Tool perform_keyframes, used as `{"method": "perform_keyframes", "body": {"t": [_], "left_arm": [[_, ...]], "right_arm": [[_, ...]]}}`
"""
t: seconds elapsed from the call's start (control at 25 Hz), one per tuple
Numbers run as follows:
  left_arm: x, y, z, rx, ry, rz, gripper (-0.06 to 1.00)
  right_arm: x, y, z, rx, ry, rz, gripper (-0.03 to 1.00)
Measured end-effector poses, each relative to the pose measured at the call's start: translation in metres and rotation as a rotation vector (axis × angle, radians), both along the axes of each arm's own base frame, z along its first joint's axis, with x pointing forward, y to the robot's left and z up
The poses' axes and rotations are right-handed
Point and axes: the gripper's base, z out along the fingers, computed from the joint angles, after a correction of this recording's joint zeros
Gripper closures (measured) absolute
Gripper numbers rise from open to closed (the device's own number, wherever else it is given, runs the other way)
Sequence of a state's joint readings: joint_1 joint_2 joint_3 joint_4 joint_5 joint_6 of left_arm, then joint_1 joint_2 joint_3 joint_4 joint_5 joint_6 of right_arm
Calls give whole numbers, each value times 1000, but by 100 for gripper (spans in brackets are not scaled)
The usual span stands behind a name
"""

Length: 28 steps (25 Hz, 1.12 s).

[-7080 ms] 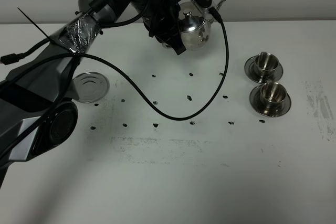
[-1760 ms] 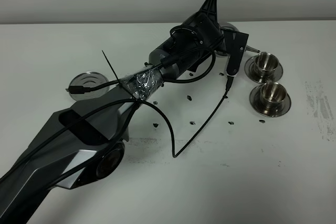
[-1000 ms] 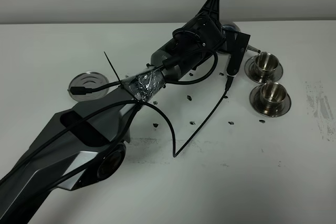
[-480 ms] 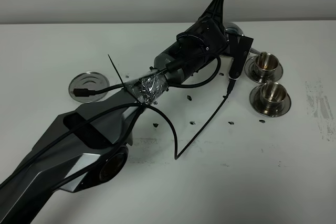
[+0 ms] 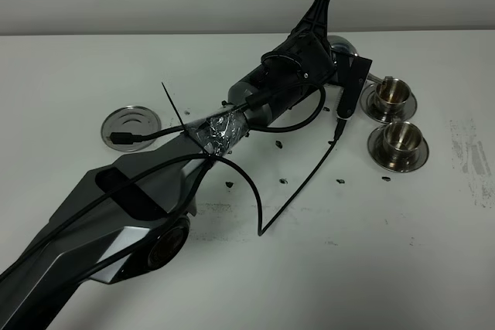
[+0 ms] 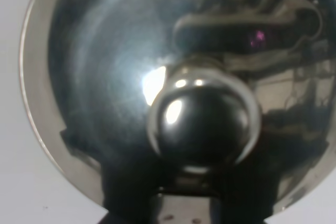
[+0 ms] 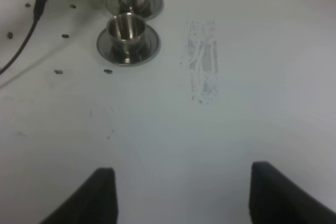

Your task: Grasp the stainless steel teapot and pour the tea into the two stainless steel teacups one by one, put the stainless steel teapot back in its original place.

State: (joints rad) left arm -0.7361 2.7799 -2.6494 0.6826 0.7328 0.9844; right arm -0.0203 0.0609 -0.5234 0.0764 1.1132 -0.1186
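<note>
Over the far right of the white desk (image 5: 309, 268), the left end effector (image 6: 184, 203) is clamped on the stainless steel teapot (image 5: 345, 42) — mostly hidden behind the arm, its thin spout (image 5: 376, 76) just beside the farther teacup (image 5: 390, 92), whose inside looks brownish. Just beside that stands the nearer teacup (image 5: 400, 137), each on a saucer (image 5: 376, 154). Well apart to the left lies the round steel disc (image 5: 131, 123). Above the desk, the right end effector (image 7: 184, 192) hovers — fingers spread wide, holding nothing.

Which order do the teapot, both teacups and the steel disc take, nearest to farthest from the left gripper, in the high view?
1. stainless steel teapot, held in the left gripper.
2. far teacup, just to its right.
3. near teacup, right and nearer the front.
4. round steel disc, far left.
</note>
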Motion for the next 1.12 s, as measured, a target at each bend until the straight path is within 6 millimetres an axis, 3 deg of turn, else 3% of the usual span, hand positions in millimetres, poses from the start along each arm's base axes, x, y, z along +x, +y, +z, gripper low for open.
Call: {"method": "perform_keyframes", "body": {"t": [1.12], "left_arm": [[2,-2,3,12,-44,-24,77]], "right_arm": [[0,0,0,0,0,0,44]]}}
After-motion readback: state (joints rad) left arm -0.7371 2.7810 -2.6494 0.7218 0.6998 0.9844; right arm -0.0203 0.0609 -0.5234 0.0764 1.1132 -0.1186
